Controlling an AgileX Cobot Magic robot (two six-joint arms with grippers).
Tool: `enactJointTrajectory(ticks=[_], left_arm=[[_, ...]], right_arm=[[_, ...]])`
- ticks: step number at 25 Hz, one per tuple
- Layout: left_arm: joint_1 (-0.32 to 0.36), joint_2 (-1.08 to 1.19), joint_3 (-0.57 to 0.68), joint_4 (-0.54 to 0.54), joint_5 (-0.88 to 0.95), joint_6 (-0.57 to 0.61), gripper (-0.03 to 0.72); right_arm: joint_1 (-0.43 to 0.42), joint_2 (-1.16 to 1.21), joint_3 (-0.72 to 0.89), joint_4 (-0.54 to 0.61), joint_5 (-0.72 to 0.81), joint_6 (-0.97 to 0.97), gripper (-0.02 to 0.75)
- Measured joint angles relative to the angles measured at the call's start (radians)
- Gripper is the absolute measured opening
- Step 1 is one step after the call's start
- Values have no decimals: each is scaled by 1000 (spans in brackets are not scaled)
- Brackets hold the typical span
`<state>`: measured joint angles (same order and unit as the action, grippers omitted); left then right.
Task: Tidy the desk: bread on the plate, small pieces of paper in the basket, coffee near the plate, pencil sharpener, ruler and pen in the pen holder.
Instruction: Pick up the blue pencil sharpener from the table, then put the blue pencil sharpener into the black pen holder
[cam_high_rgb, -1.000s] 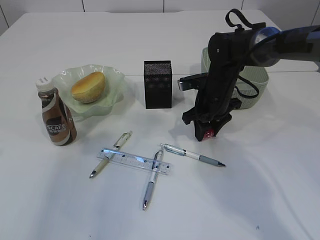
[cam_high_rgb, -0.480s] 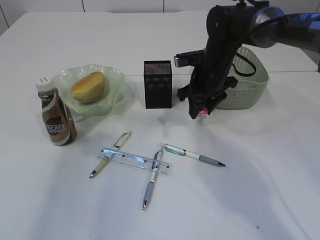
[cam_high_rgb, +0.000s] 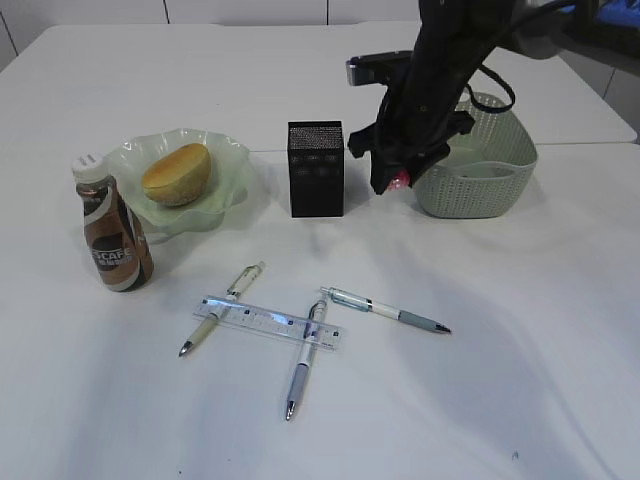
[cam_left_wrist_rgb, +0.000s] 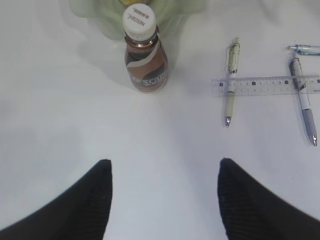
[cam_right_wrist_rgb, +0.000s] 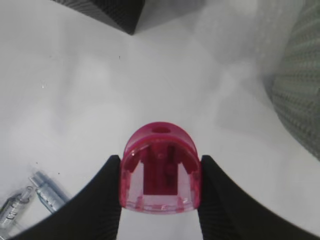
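Observation:
My right gripper (cam_right_wrist_rgb: 160, 165) is shut on a pink translucent pencil sharpener (cam_right_wrist_rgb: 160, 172), held in the air between the black mesh pen holder (cam_high_rgb: 316, 168) and the green basket (cam_high_rgb: 478, 158). The sharpener (cam_high_rgb: 402, 180) shows at the fingertips in the exterior view. The bread (cam_high_rgb: 177, 173) lies on the green glass plate (cam_high_rgb: 232, 160), with the coffee (cam_high_rgb: 112, 228) bottle standing beside it. A clear ruler (cam_high_rgb: 270, 321) lies across two pens, and a third pen (cam_high_rgb: 386, 309) lies to the right. My left gripper (cam_left_wrist_rgb: 163, 172) is open over bare desk, short of the coffee (cam_left_wrist_rgb: 144, 50).
The basket's mesh wall (cam_right_wrist_rgb: 300, 95) stands close on the right in the right wrist view, and a corner of the pen holder (cam_right_wrist_rgb: 107, 10) at the top. The white desk (cam_high_rgb: 500, 380) stretches in front.
My right arm has lifted the pencil sharpener off the desk and carried it up and back, toward the gap between pen holder and basket. The left gripper has stayed put.

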<state>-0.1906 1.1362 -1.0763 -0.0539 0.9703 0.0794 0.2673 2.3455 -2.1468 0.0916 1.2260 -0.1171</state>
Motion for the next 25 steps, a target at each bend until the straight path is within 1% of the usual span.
enactJointTrajectory(ticks=[4,7,12,14,16,18,20,22,23,25], left_arm=[[0,0,0,0,0,0,466],[0,0,0,0,0,0,466],[0,0,0,-2,0,0,466],[0,0,0,-2,0,0,466],[0,0,0,-2,-6,0,466],[0,0,0,-2,-15,0,466],[0,0,0,-2,-19,0,466],[0,0,0,-4,-19,0,466],[0,0,0,-4,-19,0,466],[0,0,0,-4,-19,0,466]], right_arm=[[0,-5,-90,11,0,0,337],[0,-8,-133,61,0,0,338],[0,-10,-151,126,4,-26,337],[0,-10,-151,131,-5,-47,338],[0,-10,-151,136,-36,-61,337],[0,-10,-151,156,-130,-82,338],[0,-10,-151,189,-186,-109,338],[0,-8,-151,199,-200,-116,337],[0,-1,-151,239,-248,-143,338],[0,15,-152,254,-271,-154,337]])
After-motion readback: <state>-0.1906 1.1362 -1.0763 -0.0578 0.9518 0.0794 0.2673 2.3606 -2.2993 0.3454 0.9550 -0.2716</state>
